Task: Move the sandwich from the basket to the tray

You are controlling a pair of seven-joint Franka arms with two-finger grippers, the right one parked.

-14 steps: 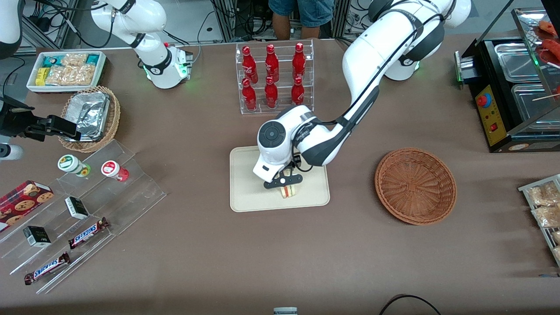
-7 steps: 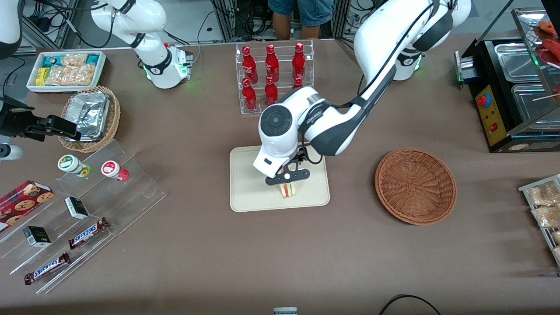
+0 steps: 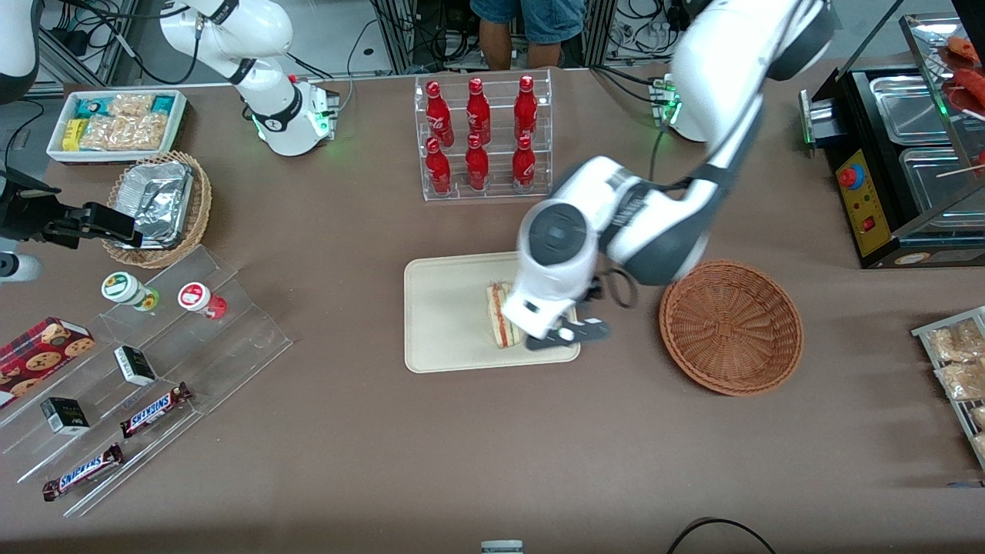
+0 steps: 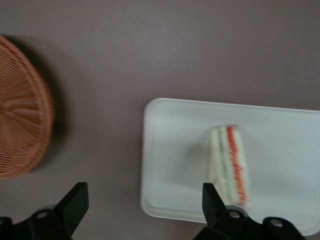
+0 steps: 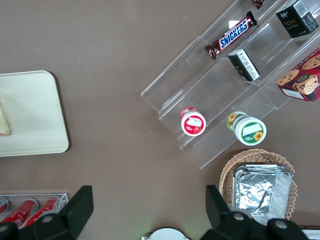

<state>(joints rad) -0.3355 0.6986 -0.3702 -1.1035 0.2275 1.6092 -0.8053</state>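
The sandwich (image 3: 499, 314) lies on its side on the cream tray (image 3: 446, 323), near the tray's middle, with its red and green layers showing. My left gripper (image 3: 567, 335) hangs above a corner of the tray, between the sandwich and the reddish-brown basket (image 3: 731, 327). In the left wrist view the gripper (image 4: 144, 205) is open, its black fingers (image 4: 75, 202) wide apart with nothing between them, over the tray's rim (image 4: 150, 150). The sandwich (image 4: 230, 162) sits beside one finger, untouched. The basket (image 4: 20, 130) holds nothing I can see.
A clear rack of red bottles (image 3: 481, 135) stands farther from the front camera than the tray. A black food warmer (image 3: 900, 154) sits at the working arm's end. An acrylic snack shelf (image 3: 154, 362), a tan foil basket (image 3: 158, 204) and a white snack bin (image 3: 115, 123) lie toward the parked arm's end.
The gripper let go of the sandwich, rose and swung toward the basket. The sandwich, already on the tray before, still lies there.
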